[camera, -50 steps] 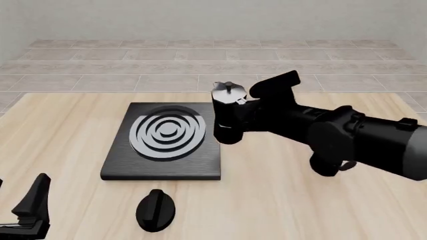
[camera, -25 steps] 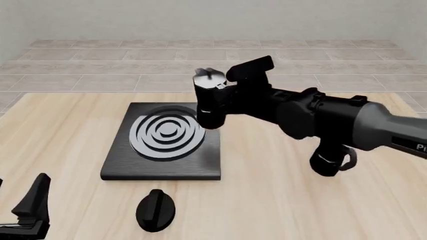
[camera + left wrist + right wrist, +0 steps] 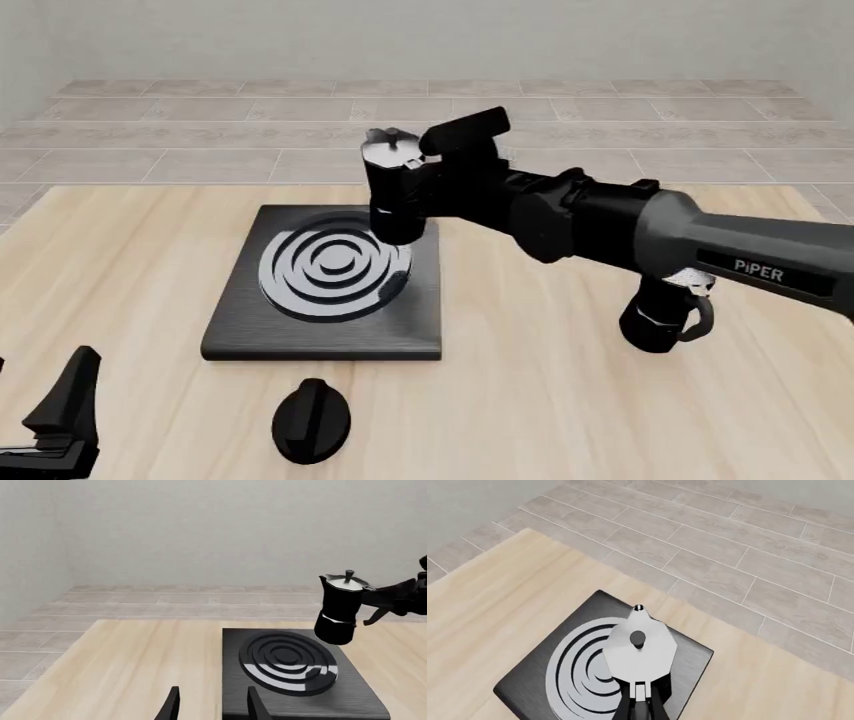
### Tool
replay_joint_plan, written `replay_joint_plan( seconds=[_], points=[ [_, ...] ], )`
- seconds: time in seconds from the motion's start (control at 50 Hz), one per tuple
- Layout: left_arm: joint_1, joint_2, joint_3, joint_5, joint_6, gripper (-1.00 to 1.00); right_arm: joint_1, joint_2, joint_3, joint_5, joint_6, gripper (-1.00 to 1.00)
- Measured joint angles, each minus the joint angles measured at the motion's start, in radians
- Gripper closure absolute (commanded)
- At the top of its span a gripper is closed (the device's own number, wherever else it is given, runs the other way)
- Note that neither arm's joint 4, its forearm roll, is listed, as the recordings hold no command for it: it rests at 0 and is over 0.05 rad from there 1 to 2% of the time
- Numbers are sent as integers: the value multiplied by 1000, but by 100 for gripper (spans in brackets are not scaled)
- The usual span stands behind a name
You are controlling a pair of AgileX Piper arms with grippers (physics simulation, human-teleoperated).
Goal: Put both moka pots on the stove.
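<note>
Aloft, the right pincer [image 3: 430,200] is clamped on a moka pot [image 3: 395,195] by its handle, directly above the stove [image 3: 327,285]. Left pincer [image 3: 210,705] waits with fingers apart.

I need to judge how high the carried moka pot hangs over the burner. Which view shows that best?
The left wrist view: the moka pot appears side-on, its base clear of the stove. The front view shows it partly hidden by the right gripper; the right wrist view shows only its lid from above.
</note>
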Motion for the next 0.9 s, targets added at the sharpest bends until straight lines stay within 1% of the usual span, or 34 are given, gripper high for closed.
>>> replay_joint_plan(
  seconds=[0.48, 0.9],
  points=[
    [4, -2, 4, -7, -2, -100, 47, 112, -120, -28, -6, 100],
    [10, -3, 4, -9, -9, -100, 66, 226, -235, -41, -9, 100]
  ],
)
